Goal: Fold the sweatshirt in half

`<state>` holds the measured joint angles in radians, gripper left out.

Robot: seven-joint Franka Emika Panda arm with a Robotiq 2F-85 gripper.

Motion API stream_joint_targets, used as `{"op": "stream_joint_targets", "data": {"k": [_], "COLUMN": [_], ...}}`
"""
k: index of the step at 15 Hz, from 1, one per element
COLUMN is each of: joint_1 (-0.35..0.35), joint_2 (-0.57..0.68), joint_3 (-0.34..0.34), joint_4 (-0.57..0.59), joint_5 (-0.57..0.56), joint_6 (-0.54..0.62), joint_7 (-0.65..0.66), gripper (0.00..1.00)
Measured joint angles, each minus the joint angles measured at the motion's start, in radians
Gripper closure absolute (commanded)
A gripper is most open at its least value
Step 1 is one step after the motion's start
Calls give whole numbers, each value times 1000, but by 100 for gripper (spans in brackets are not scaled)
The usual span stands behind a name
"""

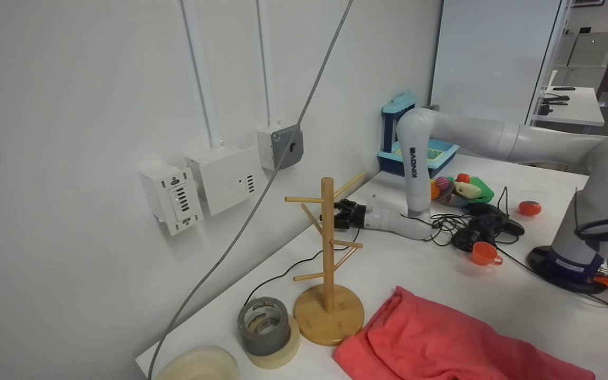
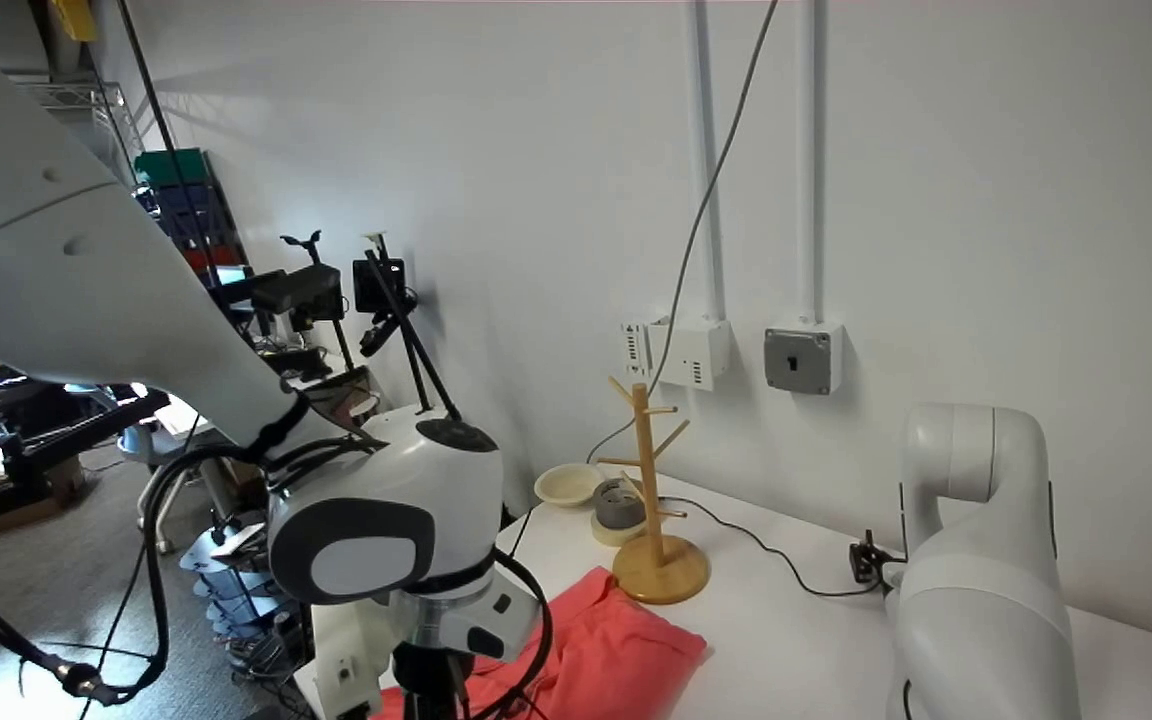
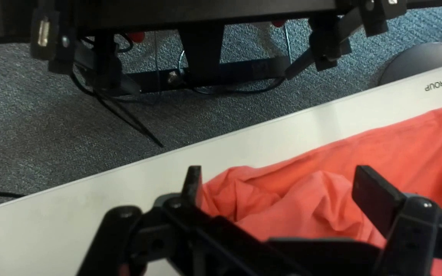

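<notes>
The coral-red sweatshirt lies wrinkled on the white table, and it also shows in an exterior view, partly hidden behind my arm. In the wrist view the sweatshirt is bunched into folds between and beyond my fingers. Its long edge runs up to the right, roughly along the table edge. My gripper is open, with its fingers wide apart over the bunched end of the cloth. Nothing is clamped between them. I cannot tell whether the fingertips touch the fabric. In an exterior view my gripper is partly cut off at the bottom.
A wooden mug-tree stand stands beside the sweatshirt, near tape rolls and a pale bowl. Another white arm, an orange cup and dark cables are farther along. The table edge is close to the cloth.
</notes>
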<state>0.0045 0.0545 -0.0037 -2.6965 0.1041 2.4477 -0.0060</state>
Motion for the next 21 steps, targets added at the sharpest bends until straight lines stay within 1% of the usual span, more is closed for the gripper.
{"op": "stream_joint_targets", "data": {"k": [6, 9, 13, 17, 21], "joint_1": [-2, -2, -4, -4, -19], "joint_2": [28, 64, 159, 277, 375], "joint_3": [-4, -9, -26, -39, -31], "joint_4": [11, 32, 90, 147, 199], "joint_5": [-17, -20, -18, -10, 69], "joint_6": [3, 64, 171, 246, 273], "joint_7": [3, 39, 116, 185, 186], "gripper": [0, 0, 0, 0, 0]}}
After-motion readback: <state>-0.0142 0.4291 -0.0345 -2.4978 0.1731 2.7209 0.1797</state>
